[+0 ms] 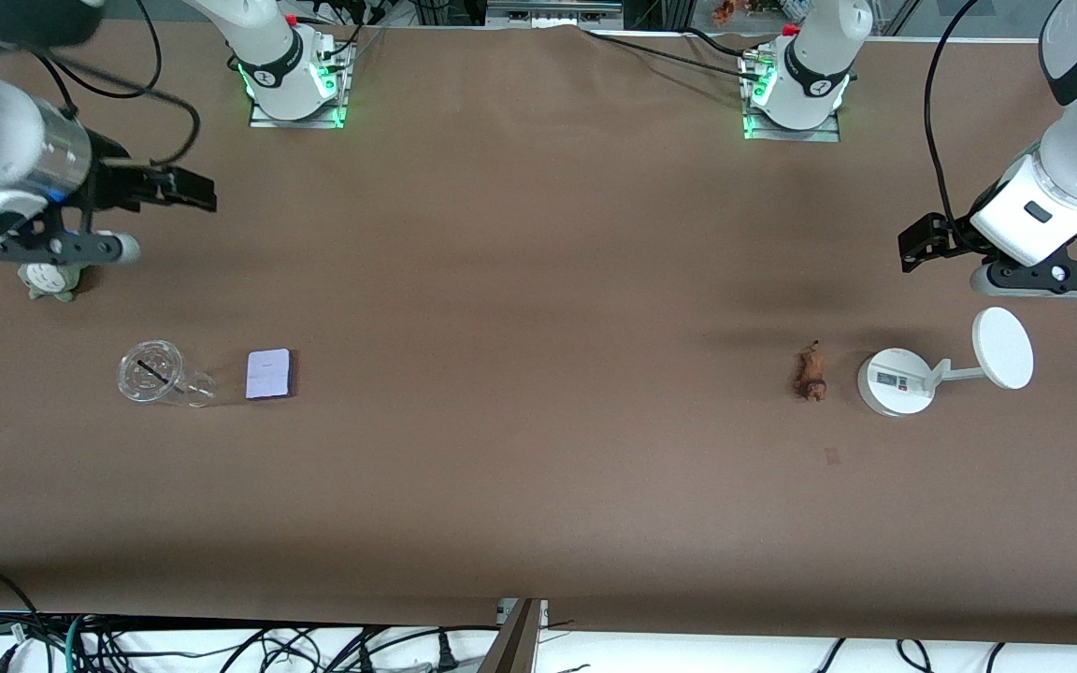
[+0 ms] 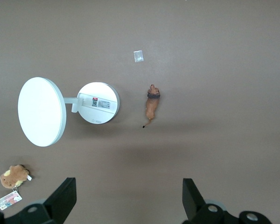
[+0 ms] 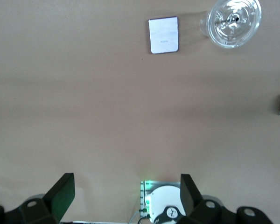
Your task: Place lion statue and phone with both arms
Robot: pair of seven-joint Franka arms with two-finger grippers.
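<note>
Both grippers hang released in the air with nothing between their fingers: the left gripper (image 1: 917, 248) is up over the worktop (image 1: 538, 280) at the left arm's end, above bare cloth a little farther from the front camera than the white round-based stand (image 1: 896, 381), and the right gripper (image 1: 185, 190) is up over the right arm's end, high above the worktop and off to the side of a grey-green plush toy (image 1: 50, 280). In each wrist view the two fingertips stand wide apart at the edge of the picture. On the worktop the lion statue (image 1: 812, 372) stands on its feet just beside the stand's base, apart from it, its darker mane end nearer the front camera. Well apart from it, toward the right arm's end, the phone (image 1: 268, 374) lies flat, pale face up, beside a clear plastic cup (image 1: 153, 374) that stands upright; the two look apart. A small brown plush (image 2: 14, 176) shows in the left wrist view
</note>
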